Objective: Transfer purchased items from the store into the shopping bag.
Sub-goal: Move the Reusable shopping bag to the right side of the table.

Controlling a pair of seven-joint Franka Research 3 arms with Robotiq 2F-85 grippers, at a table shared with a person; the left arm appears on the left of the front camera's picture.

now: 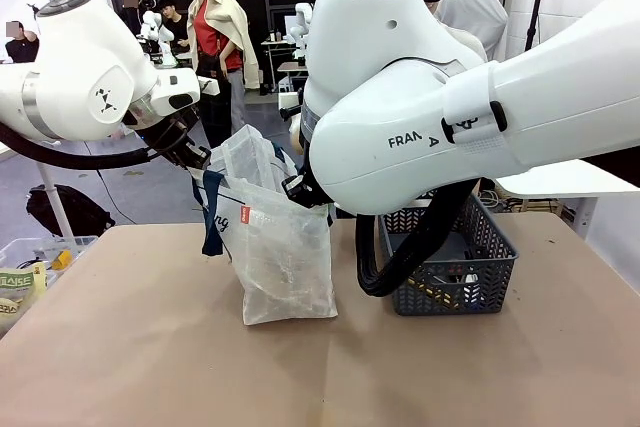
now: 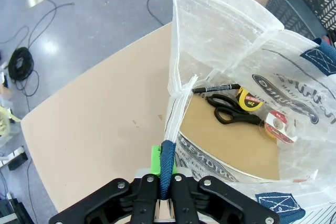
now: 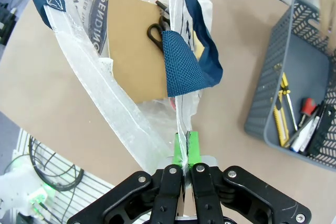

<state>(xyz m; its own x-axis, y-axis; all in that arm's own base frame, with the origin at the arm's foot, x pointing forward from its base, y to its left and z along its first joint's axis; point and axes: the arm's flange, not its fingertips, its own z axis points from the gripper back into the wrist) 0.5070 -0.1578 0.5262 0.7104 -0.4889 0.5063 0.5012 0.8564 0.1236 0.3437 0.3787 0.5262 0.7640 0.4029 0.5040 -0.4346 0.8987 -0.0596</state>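
— What is the left pincer [image 2: 164, 174] doing?
— Clenched on a dark navy woven strap handle [image 2: 168, 153] of the tall translucent white plastic shopping bag [image 2: 226, 40], which hangs at four o'clock from it.
— And the right pincer [image 3: 186, 148]?
— Clamped on the bag's thin rim, green pads [image 3: 193, 144] nipping the film.
— What lies in the bag?
— Black-handled scissors [image 2: 231, 113], a yellow tape measure [image 2: 248, 98] and a white roll of tape [image 2: 277, 124], close together on the bottom.
— Where is the store?
— The dark grey plastic lattice basket [image 1: 455, 267] stands on the brown worktop [image 1: 150, 347] at three o'clock of the bag, just beside it. It holds a yellow-handled cutter [image 3: 279, 121], a red-handled screwdriver [image 3: 308, 103] and pens [image 3: 304, 135].
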